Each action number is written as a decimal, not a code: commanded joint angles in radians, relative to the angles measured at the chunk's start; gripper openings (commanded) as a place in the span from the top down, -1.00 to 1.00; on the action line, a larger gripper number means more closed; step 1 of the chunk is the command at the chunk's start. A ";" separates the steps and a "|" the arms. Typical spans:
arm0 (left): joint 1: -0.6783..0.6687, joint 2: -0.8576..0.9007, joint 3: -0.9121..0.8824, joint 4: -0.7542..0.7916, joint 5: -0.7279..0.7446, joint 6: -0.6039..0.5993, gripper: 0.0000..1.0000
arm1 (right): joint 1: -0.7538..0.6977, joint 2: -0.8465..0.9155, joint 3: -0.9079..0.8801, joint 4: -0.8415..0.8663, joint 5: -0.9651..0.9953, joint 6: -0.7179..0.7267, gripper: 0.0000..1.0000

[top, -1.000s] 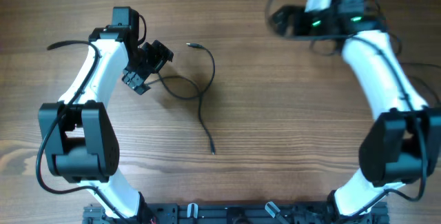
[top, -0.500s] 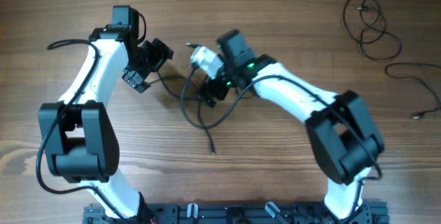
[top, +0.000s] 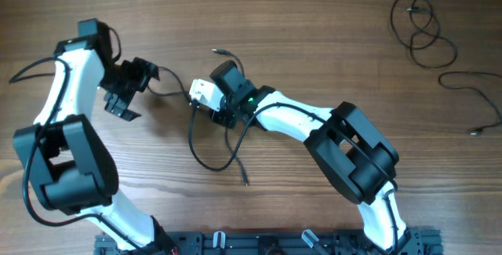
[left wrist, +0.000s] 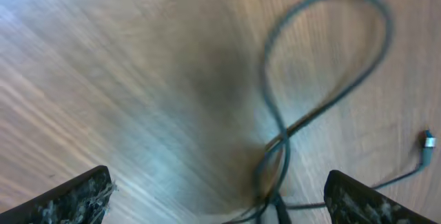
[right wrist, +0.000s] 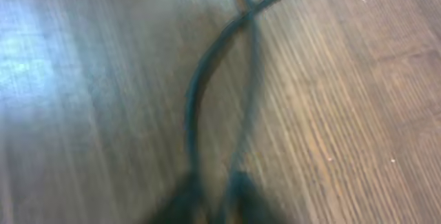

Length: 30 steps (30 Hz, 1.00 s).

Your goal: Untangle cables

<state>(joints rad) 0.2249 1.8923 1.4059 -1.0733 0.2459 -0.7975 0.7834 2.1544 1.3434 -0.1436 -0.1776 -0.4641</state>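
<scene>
A thin black cable lies on the wooden table, one plug at the back and one end toward the front. My right gripper reaches across to it. In the blurred right wrist view its jaws stand close together, with two crossing strands running into them. My left gripper is open just left of the cable. In the left wrist view its fingers stand wide apart over a cable loop with a silvery plug at the right.
More thin black cables lie at the back right: a looped bundle and a single cord near the right edge. The right arm stretches across the middle of the table.
The right arm swung from the back right to the cable, and its jaws closed there. The left gripper moved left, still open. The cable's front end shifted slightly forward.
</scene>
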 commanded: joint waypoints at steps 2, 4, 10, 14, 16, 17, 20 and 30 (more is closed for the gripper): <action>0.015 -0.032 0.001 -0.016 0.018 0.005 -1.00 | -0.023 0.067 0.002 -0.022 0.310 0.227 0.91; 0.015 -0.032 0.001 -0.016 0.018 0.005 -1.00 | -0.080 0.063 0.021 -0.070 0.335 0.267 0.91; 0.015 -0.032 0.001 -0.016 0.018 0.005 -1.00 | -0.334 0.052 0.027 -0.111 0.299 0.365 0.91; 0.015 -0.032 0.001 -0.016 0.018 0.005 -1.00 | -0.539 0.052 0.027 -0.096 0.296 0.359 0.91; 0.015 -0.032 0.001 -0.016 0.018 0.005 -1.00 | -0.605 0.052 0.027 -0.088 0.283 0.357 0.91; 0.015 -0.032 0.001 -0.016 0.018 0.005 -1.00 | -0.638 0.052 0.027 -0.085 0.261 0.351 0.91; 0.015 -0.032 0.001 -0.016 0.018 0.005 -1.00 | -0.685 0.052 0.027 -0.092 0.102 0.262 0.91; 0.015 -0.032 0.001 -0.016 0.018 0.005 -1.00 | -0.679 0.031 0.034 -0.098 0.041 0.133 -0.98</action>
<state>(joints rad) 0.2359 1.8908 1.4063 -1.0855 0.2592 -0.7975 0.0982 2.1563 1.3849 -0.2211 -0.1265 -0.3786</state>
